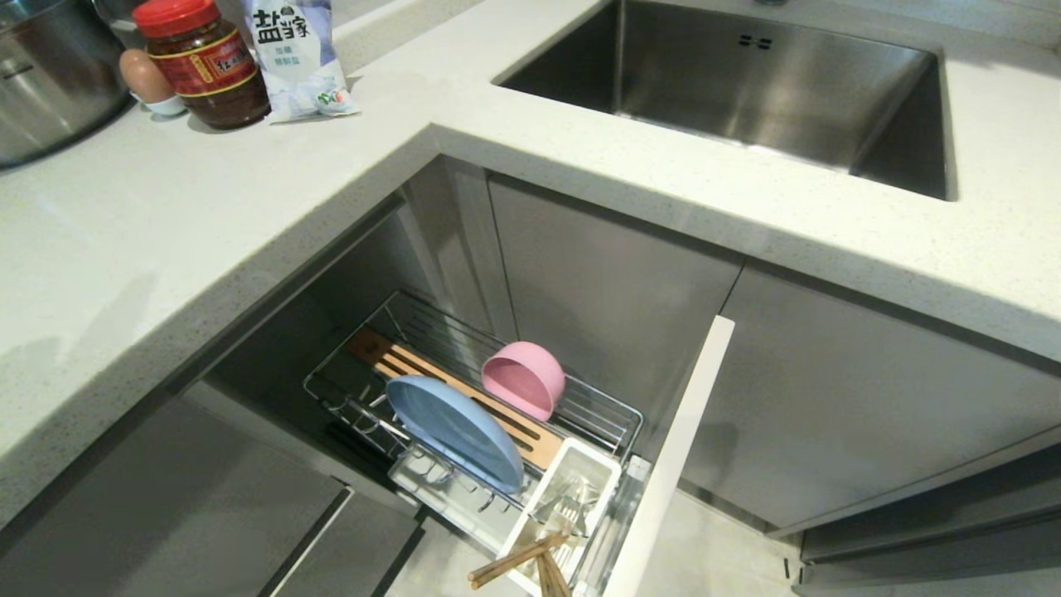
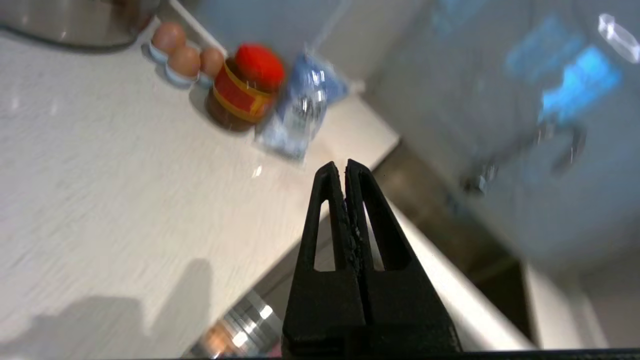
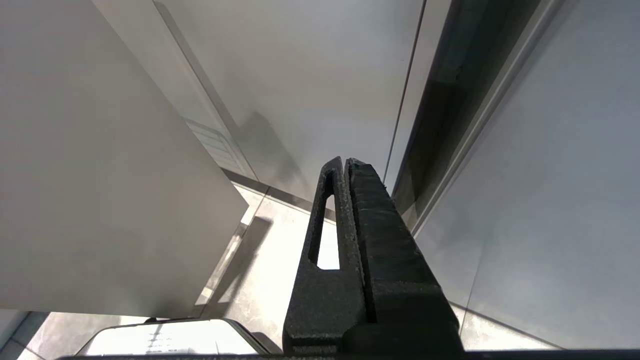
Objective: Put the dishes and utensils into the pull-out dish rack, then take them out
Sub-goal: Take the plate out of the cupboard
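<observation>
Looking down from the head view, the rack [image 1: 617, 414] stands pulled out below the counter [image 1: 207, 240], in the lower middle of the frame, fixed to a pale cabinet front [image 1: 675, 448] at its right. The plate [image 1: 456, 431] stands on edge in the prongs at the rack's left side, tilted. The bowl [image 1: 524, 380] lies on its side just right of the wooden strip [image 1: 398, 361], its opening turned toward the lower left. At the bottom centre sits the white caddy [image 1: 605, 468]; the chopsticks [image 1: 518, 560] lean out of it toward the lower left, and the fork [image 1: 570, 506] stands inside it. The spoon cannot be made out among the metal there. The sink [image 1: 771, 83] fills the upper right of the counter. In the upper left stand a jar [image 1: 203, 62] with a red lid, a white bag [image 1: 294, 54], an egg [image 1: 142, 75] and a steel pot [image 1: 50, 83]. Neither arm shows here.

In the left wrist view, the left gripper [image 2: 345, 167] is at the lower centre, its jaws pressed together on nothing, above the edge of the counter [image 2: 100, 175]. The jar [image 2: 245, 85], the bag [image 2: 300, 110] and three eggs [image 2: 185, 57] are in the upper left; the rest is blurred.

In the right wrist view, the right gripper [image 3: 344, 162] is at the lower centre, jaws together and empty, between pale cabinet panels [image 3: 90, 190] with floor [image 3: 270, 260] below.
</observation>
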### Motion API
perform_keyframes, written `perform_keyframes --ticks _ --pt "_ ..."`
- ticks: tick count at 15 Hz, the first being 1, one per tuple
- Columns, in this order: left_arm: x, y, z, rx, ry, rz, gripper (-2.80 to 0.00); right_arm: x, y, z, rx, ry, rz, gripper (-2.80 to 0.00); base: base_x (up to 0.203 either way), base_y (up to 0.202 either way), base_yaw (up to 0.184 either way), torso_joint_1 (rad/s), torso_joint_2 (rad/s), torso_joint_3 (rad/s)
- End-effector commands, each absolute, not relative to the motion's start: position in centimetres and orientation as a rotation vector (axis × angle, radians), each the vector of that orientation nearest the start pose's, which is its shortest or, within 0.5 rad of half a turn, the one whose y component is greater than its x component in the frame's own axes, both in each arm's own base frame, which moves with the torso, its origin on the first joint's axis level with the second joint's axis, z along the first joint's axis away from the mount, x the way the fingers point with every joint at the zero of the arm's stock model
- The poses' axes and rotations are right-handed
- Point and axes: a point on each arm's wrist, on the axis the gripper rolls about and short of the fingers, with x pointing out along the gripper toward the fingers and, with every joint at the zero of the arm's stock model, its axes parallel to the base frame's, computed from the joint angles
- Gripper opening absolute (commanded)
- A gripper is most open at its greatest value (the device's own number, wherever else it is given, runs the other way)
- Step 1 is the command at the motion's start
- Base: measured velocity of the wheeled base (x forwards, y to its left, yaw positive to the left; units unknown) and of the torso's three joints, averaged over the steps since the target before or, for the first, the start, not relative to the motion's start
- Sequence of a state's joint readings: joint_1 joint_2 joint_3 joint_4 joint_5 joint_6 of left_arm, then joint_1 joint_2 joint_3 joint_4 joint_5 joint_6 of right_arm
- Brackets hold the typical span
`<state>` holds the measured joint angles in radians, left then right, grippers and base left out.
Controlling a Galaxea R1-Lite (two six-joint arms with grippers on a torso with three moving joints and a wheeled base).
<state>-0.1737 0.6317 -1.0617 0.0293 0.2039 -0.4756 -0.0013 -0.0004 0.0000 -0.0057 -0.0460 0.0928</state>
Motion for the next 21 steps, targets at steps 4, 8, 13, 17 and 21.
perform_keyframes --ticks 4,8,13,17,21 --pt "-8.5 0.1 24.7 -0.161 -0.357 -0.112 -2.80 -2.3 -0.1 7.6 0.094 -0.013 -0.048 -2.80 0.000 0.000 0.000 0.000 0.00 0.000" --pt "-7.9 -0.3 18.1 0.001 -0.297 -0.125 -2.80 -2.3 -0.1 7.6 0.094 -0.013 -0.047 -2.80 0.000 0.000 0.000 0.000 0.00 0.000" --pt "-3.2 -0.3 11.0 0.056 -0.188 -0.090 -2.80 -2.3 -0.1 7.6 0.094 -0.013 -0.047 -2.80 0.000 0.000 0.000 0.000 0.00 0.000" --pt "-2.3 -0.2 8.2 0.062 -0.060 -0.079 -2.80 -2.3 -0.1 7.6 0.094 -0.013 -0.048 -2.80 0.000 0.000 0.000 0.000 0.00 0.000" --pt "-2.3 -0.2 8.2 -0.012 -0.058 -0.053 -2.80 -2.3 -0.1 7.6 0.094 -0.012 -0.047 -2.80 0.000 0.000 0.000 0.000 0.00 0.000"
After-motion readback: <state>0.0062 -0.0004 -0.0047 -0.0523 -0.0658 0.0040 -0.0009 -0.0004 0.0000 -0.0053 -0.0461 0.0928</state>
